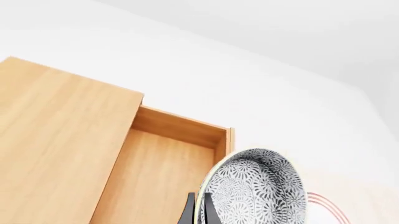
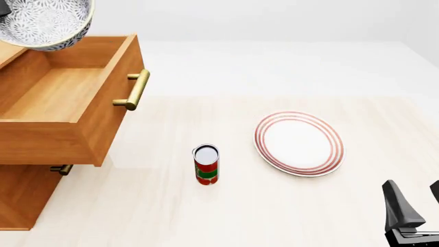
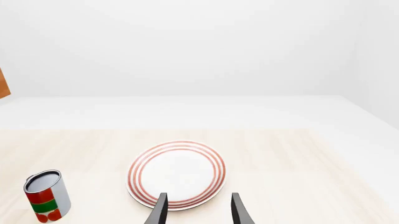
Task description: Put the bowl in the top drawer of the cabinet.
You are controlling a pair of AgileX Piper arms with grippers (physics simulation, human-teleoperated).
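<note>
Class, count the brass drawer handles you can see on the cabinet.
2: a large brass handle on the pulled-out top drawer, and a smaller handle, partly hidden beneath it, on the lower drawer. Others may be out of view.

The large light-brown cabinet (image 2: 20, 200) and its pulled-out top drawer (image 2: 69, 98) are rendered in smooth matt wood with fine grain, and the drawer's cylindrical bar handle (image 2: 135, 88) is given a polished brass sheen. The round deep white bowl with dark blue-grey floral speckle (image 2: 44, 23) and the flat white plate with red rings (image 2: 299, 143) are shown as glazed ceramic. The pale surface (image 2: 226, 216) is finished as faintly grained matt wood.
</note>
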